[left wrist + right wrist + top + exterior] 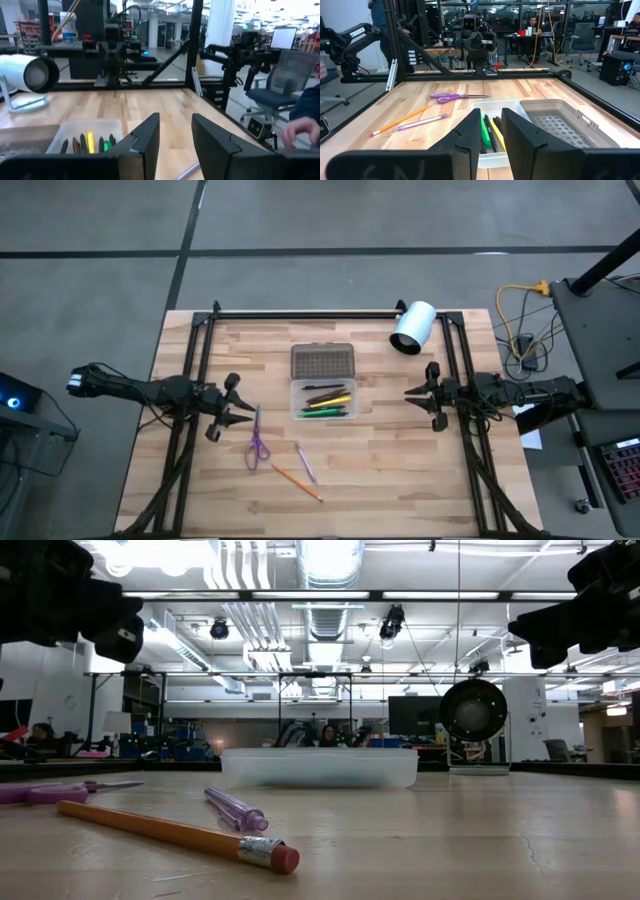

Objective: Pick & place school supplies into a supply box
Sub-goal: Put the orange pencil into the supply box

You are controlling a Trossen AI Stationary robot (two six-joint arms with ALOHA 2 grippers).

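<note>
The clear supply box (323,400) lies mid-table with its dotted grey lid (322,362) opened flat toward the far edge. Yellow, green and dark pens lie inside it (489,131). Flat on the wood nearer the near edge are the purple-handled scissors (256,442), a purple pen (305,462) and an orange pencil (296,480). My left gripper (243,412) is open and hovers just left of the scissors, pointing right. My right gripper (412,395) is open, right of the box and pointing left. Neither holds anything.
A white lamp stands near the far right corner. Black frame rails (190,380) run along the table's left, right and far sides. Bare wood lies between the box and the right rail. A person's hand (300,131) shows beyond the table's near side.
</note>
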